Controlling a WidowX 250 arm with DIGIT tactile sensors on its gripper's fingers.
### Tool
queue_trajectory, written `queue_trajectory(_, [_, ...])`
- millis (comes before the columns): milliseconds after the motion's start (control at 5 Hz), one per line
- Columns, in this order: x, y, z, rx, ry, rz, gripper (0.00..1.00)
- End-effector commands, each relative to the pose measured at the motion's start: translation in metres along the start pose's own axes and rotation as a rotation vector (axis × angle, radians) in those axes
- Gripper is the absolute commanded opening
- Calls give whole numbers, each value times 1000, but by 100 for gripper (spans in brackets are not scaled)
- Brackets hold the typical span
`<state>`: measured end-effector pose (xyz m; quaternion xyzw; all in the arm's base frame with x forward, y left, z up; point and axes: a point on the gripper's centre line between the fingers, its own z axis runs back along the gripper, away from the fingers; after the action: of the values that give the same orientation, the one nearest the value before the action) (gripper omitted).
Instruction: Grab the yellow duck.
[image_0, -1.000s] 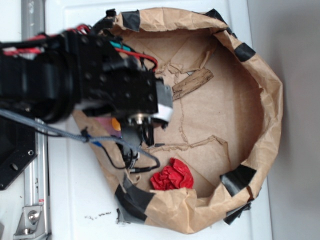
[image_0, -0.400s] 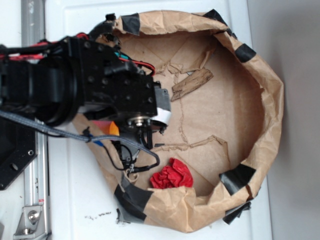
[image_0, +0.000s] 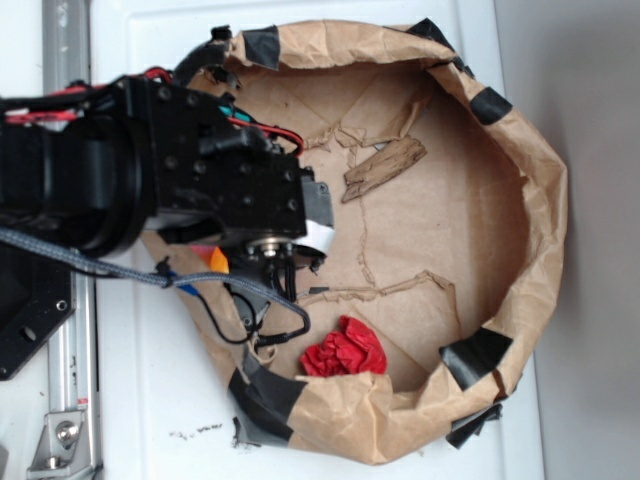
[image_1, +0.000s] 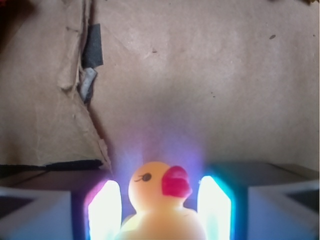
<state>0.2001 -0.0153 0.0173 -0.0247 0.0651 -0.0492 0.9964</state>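
Between the two glowing fingers (image_1: 106, 210) of the pincer (image_1: 159, 212), the yellow duck (image_1: 161, 200) is sitting glossy and rounded, red beak pointing right, one dark eye showing. The pincer is closed, fingers gripping the duck on the brown paper (image_1: 210, 90) floor.

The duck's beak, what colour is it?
Red, on the yellow duck; the wrist view shows it best.

You look down on a white table (image_0: 150, 390), dark specks scattered near its lower edge. A grey metal rail (image_0: 70, 400) runs along its left side. To the right lies a flat grey surface (image_0: 590, 240), shadowed beside the table edge. Light is even and soft; glare stays mild on the white.
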Motion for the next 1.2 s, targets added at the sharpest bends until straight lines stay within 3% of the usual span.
queue_trajectory(0, [22, -4, 39, 9, -116, -12, 0])
queue_trajectory(200, [58, -23, 96, 9, -251, -29, 0])
queue_trajectory(400, [73, -42, 143, 73, -316, -22, 0])
queue_trajectory(600, [71, -42, 164, 115, -359, 16, 0])
queue_trajectory(800, [60, -5, 155, 174, -300, 151, 0])
queue_trajectory(1000, [44, 24, 149, 176, -309, 198, 0])
